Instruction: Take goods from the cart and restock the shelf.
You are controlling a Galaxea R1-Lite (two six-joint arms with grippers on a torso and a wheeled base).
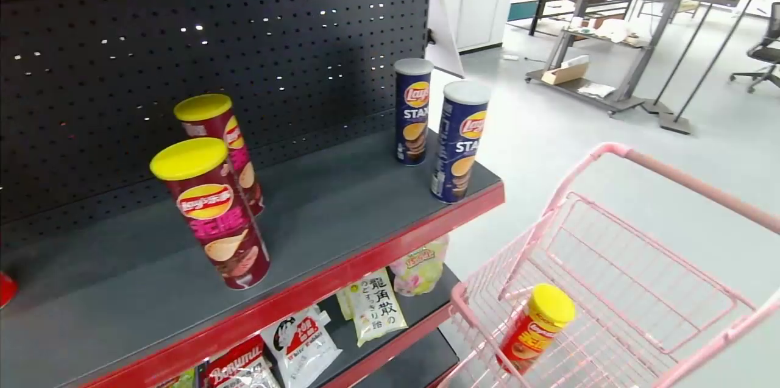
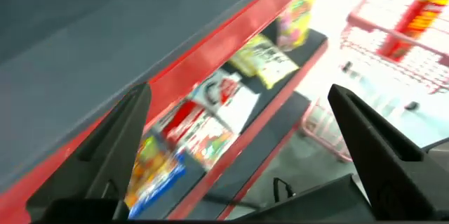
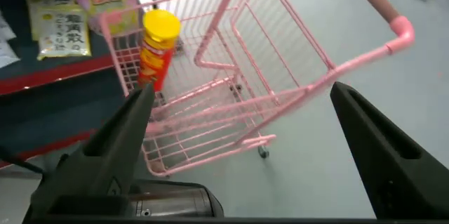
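Right gripper hung spread and empty over the pink wire cart, seemingly positioned to take its red, yellow-lidded crisp canister. Left gripper, likewise spread, faced the grey red-edged shelf.

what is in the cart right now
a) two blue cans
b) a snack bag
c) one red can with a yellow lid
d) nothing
c: a single red can with a yellow lid stands in the pink cart, while the blue cans stand on the shelf.
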